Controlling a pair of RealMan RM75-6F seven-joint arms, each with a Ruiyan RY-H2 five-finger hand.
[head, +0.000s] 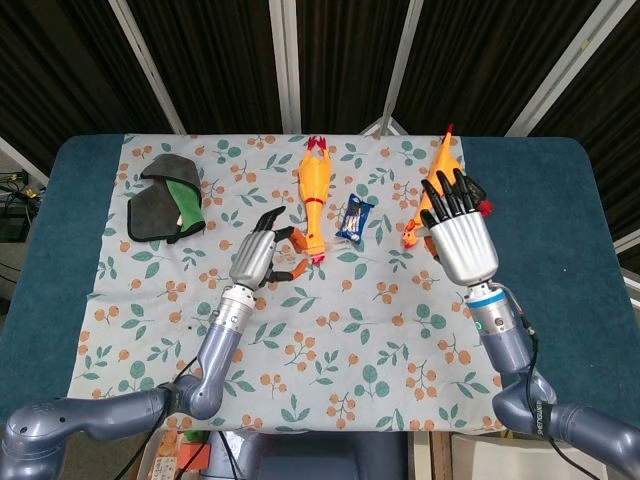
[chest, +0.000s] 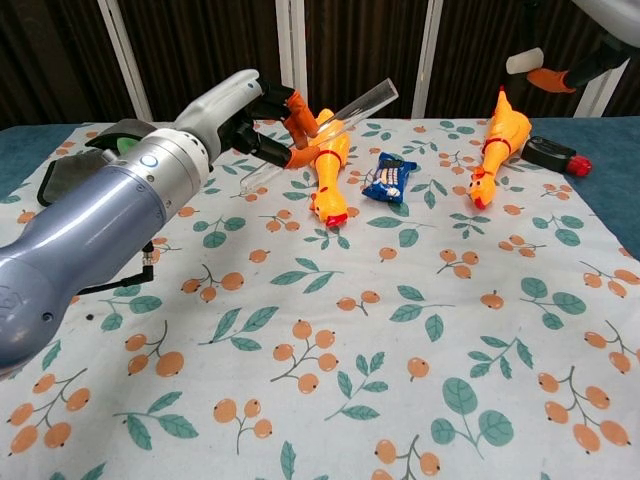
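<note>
Right now my left hand (chest: 262, 118) is up off the table, its fingers (chest: 300, 112) pinching a clear tube (chest: 335, 122) that slants upward past them toward the far side. In the head view the tube is too transparent for me to make out, but the chest view shows it plainly, gripped near its lower half with the long end sticking out beyond the fingertips. Just beyond those fingers lies the nearer rubber chicken (head: 313, 196), stretched out on the floral cloth (head: 330, 350), and a little further to that side sits a small blue packet (head: 354, 218).

My right hand (head: 458, 235) is lifted high, back toward the camera, fingers spread and pointing away from me. It holds a small white cylinder. Under and beyond its fingertips lie the second rubber chicken (chest: 492, 143) and a small black device with a red end (chest: 552, 155); in the chest view only the thumb tip and a fingertip of that hand show at the top edge.

Well away from the left hand's fingers, at the far corner of the cloth, rests a folded grey and green rag (head: 165, 200).

As I judge it, the picking-up is done: the tube is off the table and secure. Setting it down or handing it over is not yet done, and the right hand still holds its white cylinder.
</note>
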